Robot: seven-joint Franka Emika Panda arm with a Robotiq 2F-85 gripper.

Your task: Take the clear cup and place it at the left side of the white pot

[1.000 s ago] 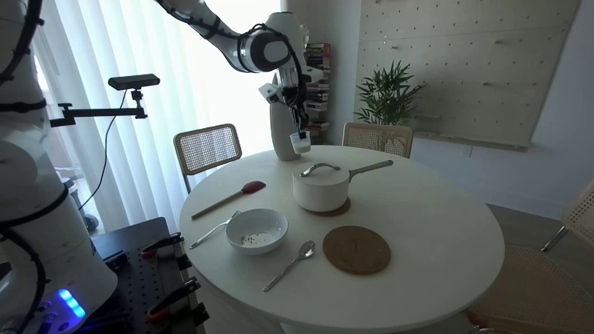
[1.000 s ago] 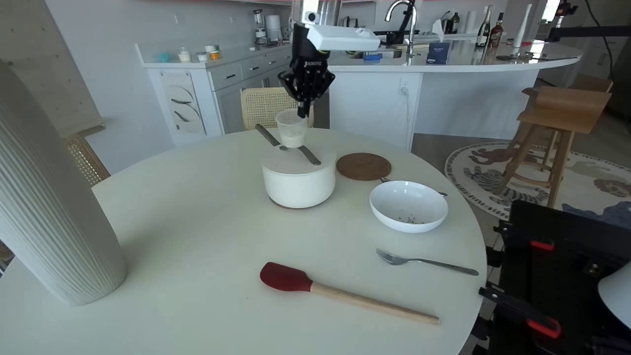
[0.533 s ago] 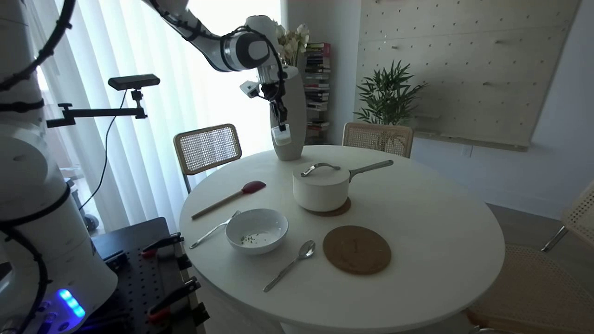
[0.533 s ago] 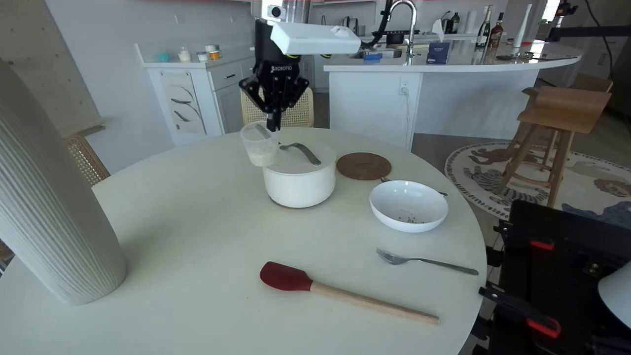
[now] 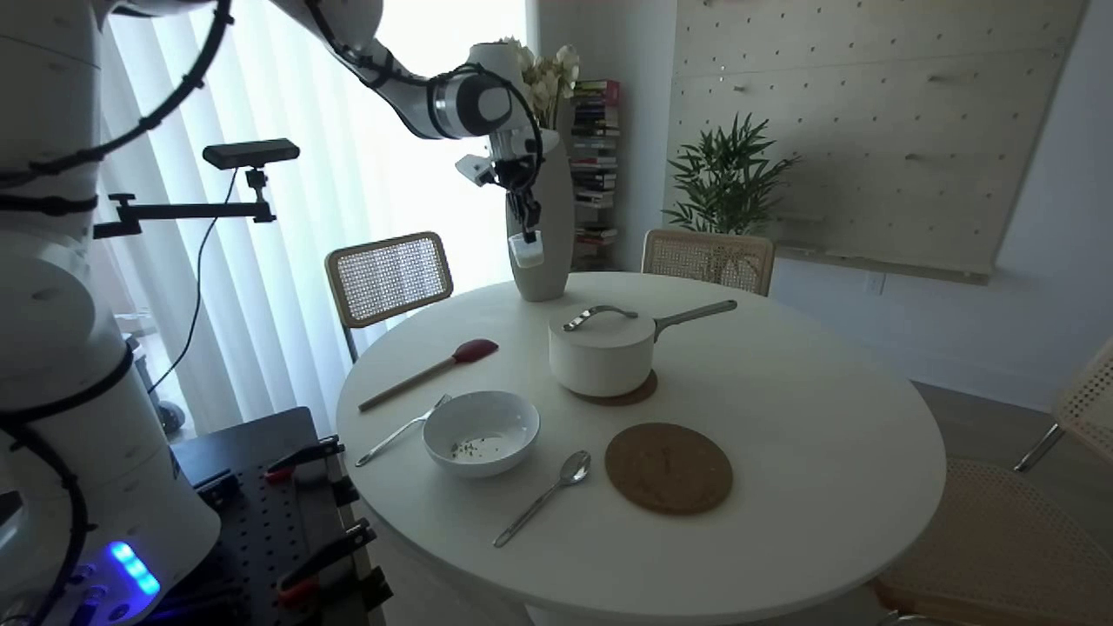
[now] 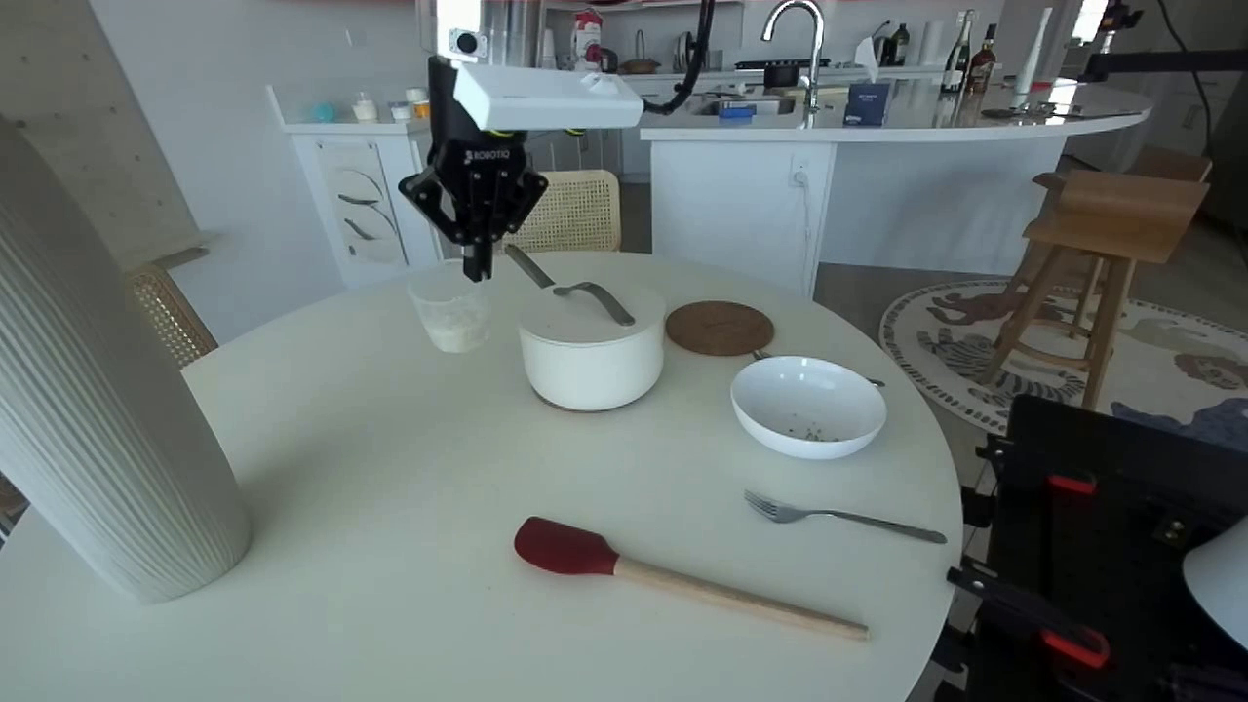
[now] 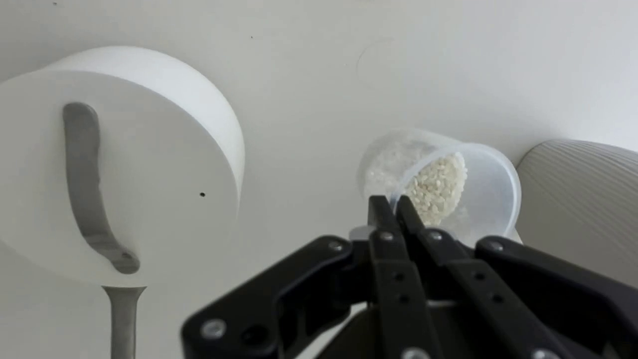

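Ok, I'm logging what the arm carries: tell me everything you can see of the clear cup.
The clear cup is small, round, translucent and plastic-looking, with an open rim and no visible lid. White, rice-like grains lie in its lower part. The gripper is shut on its wall at the rim, holding it above the table; it looks slightly tilted. In both exterior views it appears left of the white pot, apart from it. Only gripper and grains seem to touch it.
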